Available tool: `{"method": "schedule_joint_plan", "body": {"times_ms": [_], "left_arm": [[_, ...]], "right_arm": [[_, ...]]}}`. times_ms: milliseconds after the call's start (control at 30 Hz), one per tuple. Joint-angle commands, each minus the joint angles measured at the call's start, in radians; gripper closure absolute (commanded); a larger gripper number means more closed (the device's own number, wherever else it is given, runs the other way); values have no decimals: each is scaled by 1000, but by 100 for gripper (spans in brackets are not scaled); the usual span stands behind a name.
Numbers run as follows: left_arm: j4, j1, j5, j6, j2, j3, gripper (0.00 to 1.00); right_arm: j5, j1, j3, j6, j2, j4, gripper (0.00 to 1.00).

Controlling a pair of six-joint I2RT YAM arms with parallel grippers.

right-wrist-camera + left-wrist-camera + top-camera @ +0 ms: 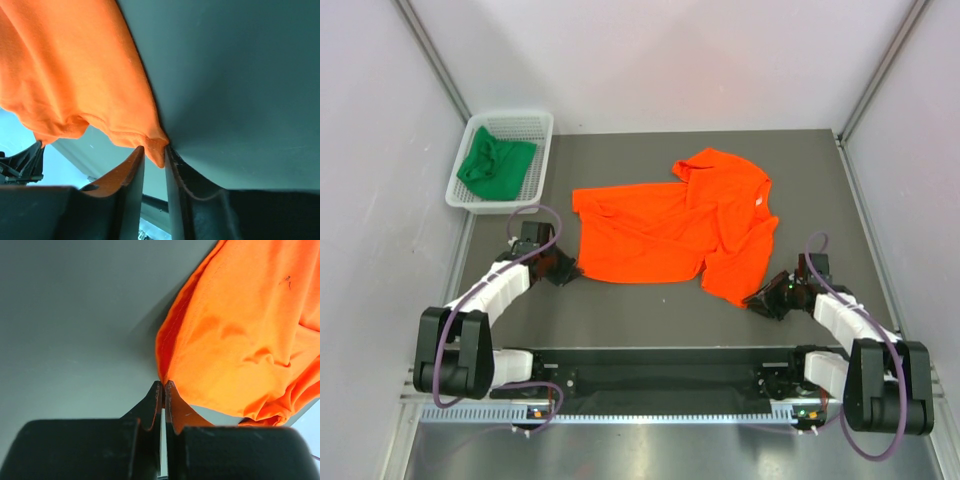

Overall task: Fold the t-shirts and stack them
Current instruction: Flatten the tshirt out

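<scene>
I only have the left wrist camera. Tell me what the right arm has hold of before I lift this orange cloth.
Observer: The right gripper has a sleeve corner of the bright orange short-sleeved t-shirt between its jaws. They stand slightly apart, so I cannot tell if it is clamped.
Operator: Describe how the shirt lies.
Observer: It is spread on the dark table, flatter on the left and rumpled on the right.
Operator: Find me the second shirt.
Observer: The dark green cloth t-shirt sits bunched inside the white plastic mesh basket at the table's far left corner.
</scene>
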Motion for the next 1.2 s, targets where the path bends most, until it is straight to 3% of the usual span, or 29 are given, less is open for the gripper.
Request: {"method": "schedule_joint_plan", "body": {"times_ms": [0,100,167,300,400,533,867,1033,1167], "left_arm": [[11,4,6,-3,-25,2,100],[13,4,2,-14,-34,4,100],[13,4,-3,-17,-42,2,100],[-1,4,-3,0,-48,18,100],[-59,3,-13,32,-68,73,100],[-130,-3,-69,111,-144,189,100],[-197,-3,-73,196,-209,551,100],[-214,-3,-86,259,-239,801,100],[-197,-3,-121,314,-287,949,100]], "right_arm": [[93,14,-56,5,-1,-14,78],[88,14,-68,4,10,-4,84],[88,14,-68,-13,23,12,100],[107,13,-16,-53,10,-31,100],[137,13,73,-74,-90,-111,100],[183,13,254,-136,-180,-210,100],[306,3,979,-376,-150,-439,100],[377,6,1332,-452,-134,-490,100],[384,6,1500,-462,-157,-482,100]]}}
